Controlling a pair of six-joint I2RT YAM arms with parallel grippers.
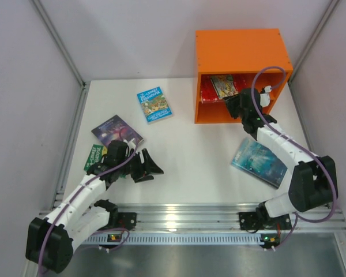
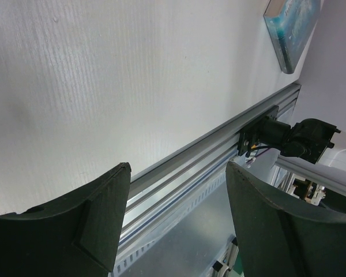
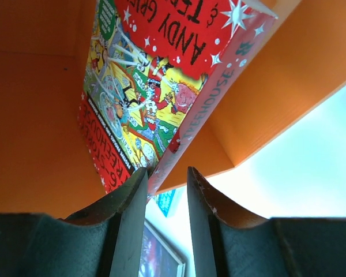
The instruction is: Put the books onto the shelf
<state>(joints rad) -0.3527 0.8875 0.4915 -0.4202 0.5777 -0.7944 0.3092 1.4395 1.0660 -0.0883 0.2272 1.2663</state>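
Note:
The orange shelf (image 1: 242, 55) stands at the back right. A red-bordered book (image 1: 223, 85) leans inside its upper compartment. My right gripper (image 1: 237, 103) is at the shelf's front. In the right wrist view its jaws (image 3: 166, 171) stand slightly apart, open, and the lower corner of the red-bordered book (image 3: 155, 75) touches the left fingertip (image 3: 139, 179). On the table lie a teal-blue book (image 1: 258, 162), a light-blue illustrated book (image 1: 154, 104), a dark purple book (image 1: 116, 131) and a green book (image 1: 96, 157). My left gripper (image 1: 151, 164) hovers open and empty beside the green and purple books.
The left wrist view has the open left gripper (image 2: 176, 167) over bare white table, with the aluminium rail (image 2: 207, 150) at the near edge and the teal-blue book (image 2: 291, 29) far off. Grey walls close in both sides. The lower shelf compartment (image 1: 219, 112) faces the table.

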